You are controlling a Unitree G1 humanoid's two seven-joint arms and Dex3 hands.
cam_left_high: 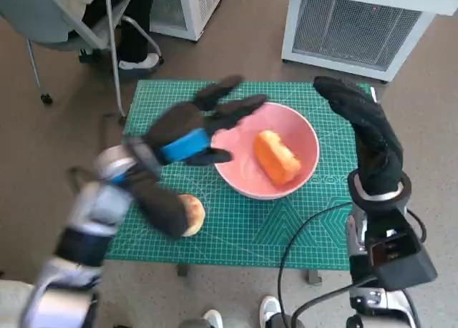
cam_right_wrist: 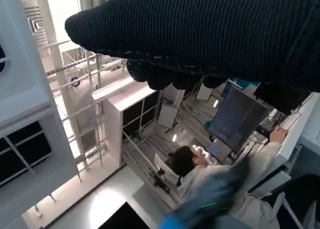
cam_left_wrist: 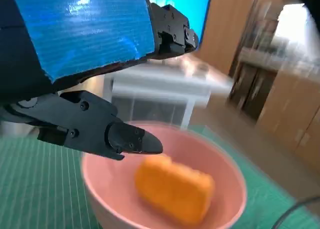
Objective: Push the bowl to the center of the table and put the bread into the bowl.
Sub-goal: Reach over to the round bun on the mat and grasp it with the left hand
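While the left robot hand (cam_left_high: 187,131) hangs over the middle of the green mat (cam_left_high: 236,231), its fingers are spread apart and it holds nothing; the fingertips reach to the left rim of the pink bowl (cam_left_high: 304,131). In the left wrist view the blue tape (cam_left_wrist: 85,26) covers the back of this hand, and one black finger (cam_left_wrist: 107,131) points over the bowl's near rim (cam_left_wrist: 100,186) without clear contact. Near the front left corner of the counter (cam_left_high: 147,92), a round piece of bread (cam_left_high: 192,213) lies on the mat, partly hidden by the left forearm. The bowl stands a little right of the counter's middle, and an orange piece of bread (cam_left_high: 277,156) lies inside it; the left wrist view shows the same piece (cam_left_wrist: 172,189) resting on the bowl's bottom. At the right edge of the counter, the right robot hand (cam_left_high: 365,124) in the black glove is raised beside the bowl, apart from it, with the fingers stretched out and empty. In the right wrist view the glove (cam_right_wrist: 200,34) fills the upper part, and a person (cam_right_wrist: 210,176) sits at a desk behind it.
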